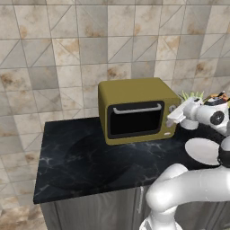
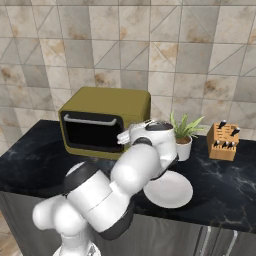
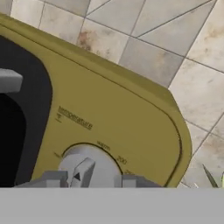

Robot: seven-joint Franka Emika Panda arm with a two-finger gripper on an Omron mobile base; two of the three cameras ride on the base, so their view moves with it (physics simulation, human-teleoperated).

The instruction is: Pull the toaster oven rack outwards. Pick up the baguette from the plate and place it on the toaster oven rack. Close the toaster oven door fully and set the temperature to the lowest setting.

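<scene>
Toaster oven [image 1: 137,110] stands toward the back of the dark marble worktop [image 1: 76,161], its rear near the tiled wall [image 1: 54,54]. To its left the worktop lies bare out to the left and front edges, leaving wide room there. To its right things crowd closer: the plate [image 2: 170,190] sits near the front edge, with a potted plant [image 2: 184,132] behind it and a knife block [image 2: 223,141] further right. The toaster oven door [image 1: 136,119] is shut, its silver handle [image 1: 137,109] along the top. The plate's visible surface is bare.

The end effector [image 3: 90,180] is up against the control panel at the oven's right end. In the hand view its two fingertips [image 3: 54,178] flank the ridge of the temperature knob [image 3: 85,168], spaced about as wide as the knob, with a clear gap between the ridge and the right fingertip; they do not pinch it.
</scene>
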